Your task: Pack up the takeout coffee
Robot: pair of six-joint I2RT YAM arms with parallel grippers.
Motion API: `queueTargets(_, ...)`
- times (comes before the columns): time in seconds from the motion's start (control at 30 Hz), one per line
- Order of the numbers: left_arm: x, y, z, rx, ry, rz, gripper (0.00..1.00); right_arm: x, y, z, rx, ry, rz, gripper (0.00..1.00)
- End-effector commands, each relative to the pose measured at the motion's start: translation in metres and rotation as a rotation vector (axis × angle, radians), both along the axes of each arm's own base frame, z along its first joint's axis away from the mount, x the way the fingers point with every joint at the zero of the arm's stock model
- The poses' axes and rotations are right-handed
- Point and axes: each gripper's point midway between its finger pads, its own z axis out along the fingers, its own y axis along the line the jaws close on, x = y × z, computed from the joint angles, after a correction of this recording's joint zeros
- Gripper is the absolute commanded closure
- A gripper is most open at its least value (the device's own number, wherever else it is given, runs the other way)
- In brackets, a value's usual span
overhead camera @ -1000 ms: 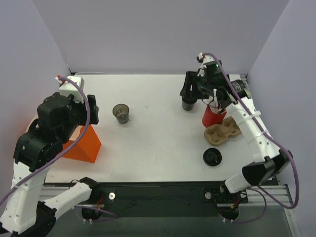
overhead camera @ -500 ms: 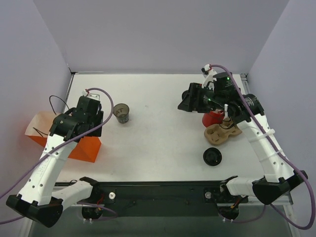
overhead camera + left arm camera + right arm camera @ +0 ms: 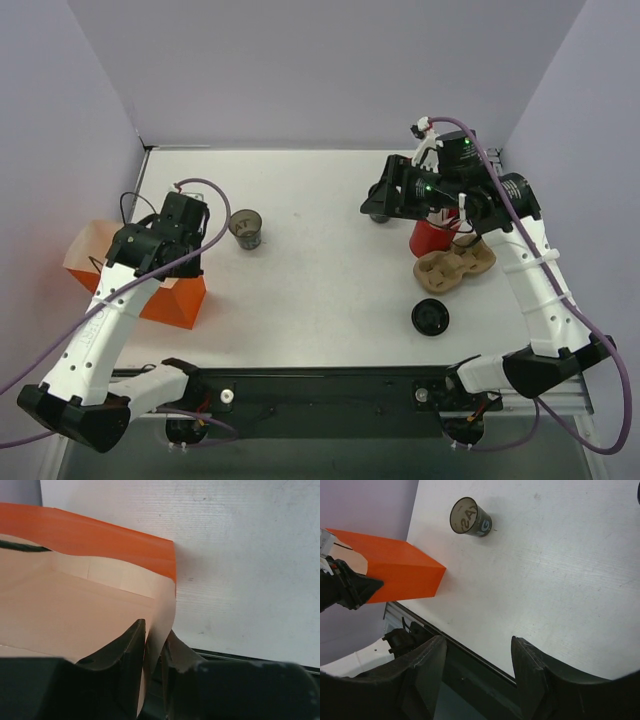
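Note:
The takeout coffee (image 3: 378,217) shows only as a dark sliver at the back right of the table, mostly hidden under my right gripper (image 3: 376,204). In the right wrist view that gripper (image 3: 477,642) is open, tilted toward the left side, with only table between its fingers. The orange paper bag (image 3: 150,292) lies at the left edge with its tan mouth facing left. My left gripper (image 3: 156,630) is shut on the bag's thin wall (image 3: 160,605), one finger inside and one outside.
A lidless dark see-through cup (image 3: 245,229) stands mid-left, also visible in the right wrist view (image 3: 470,517). A red cup (image 3: 432,239), a brown cardboard cup carrier (image 3: 455,265) and a flat black lid disc (image 3: 430,317) sit at the right.
My left arm came down to the orange bag and its jaws closed on the bag's wall. The right gripper shifted slightly over the coffee and stayed open.

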Motion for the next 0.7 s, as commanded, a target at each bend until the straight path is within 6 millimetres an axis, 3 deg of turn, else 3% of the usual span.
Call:
queueTargets(0.0,-0.004,0.001,0.0,-0.014,0.028,0.061,0.72,-0.005,-0.006,0.024,0.024,-0.005,-0.008,0.46)
queueTargets(0.07,-0.003,-0.007,0.003,-0.056,0.032,0.047,0.82,-0.004,-0.011,0.026,0.022,0.004,-0.022,0.46)
queueTargets(0.2,-0.004,-0.032,0.039,-0.218,-0.035,0.033,0.99,-0.005,-0.018,0.039,0.021,-0.028,-0.055,0.46)
queueTargets(0.3,-0.016,-0.057,0.055,-0.355,-0.046,0.025,1.0,-0.006,-0.023,0.041,0.028,-0.026,-0.076,0.46)
queueTargets(0.4,-0.029,-0.085,0.056,-0.444,-0.038,0.016,1.0,-0.007,-0.028,0.039,0.027,-0.015,-0.092,0.46)
queueTargets(0.47,-0.036,-0.109,0.045,-0.478,-0.009,-0.012,1.0,-0.008,-0.034,0.038,0.01,-0.022,-0.115,0.46)
queueTargets(0.6,-0.029,-0.153,0.033,-0.489,-0.004,-0.066,1.0,-0.013,-0.044,0.034,-0.016,-0.017,-0.147,0.45)
queueTargets(0.67,-0.022,-0.178,0.043,-0.517,-0.039,-0.118,1.0,-0.014,-0.051,0.034,-0.035,-0.03,-0.175,0.45)
